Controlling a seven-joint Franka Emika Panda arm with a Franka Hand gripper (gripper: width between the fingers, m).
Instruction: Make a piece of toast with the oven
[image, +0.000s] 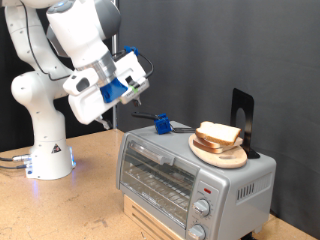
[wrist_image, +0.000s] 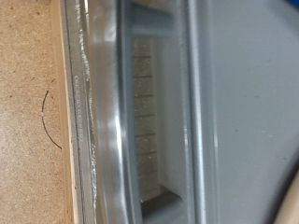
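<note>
The silver-grey oven stands on a wooden block at the exterior view's bottom right, its glass door shut. Two stacked slices of bread lie on a round wooden plate on top of the oven. My gripper, with blue parts on a white hand, hangs in the air above the oven's left end and touches nothing. The wrist view looks down the oven's front, showing the door glass and the rack behind it. No fingers show there.
A small blue object and a black upright stand sit on the oven top beside the plate. The wooden table spreads to the left of the oven. It also shows in the wrist view. The arm's white base stands at the exterior view's left.
</note>
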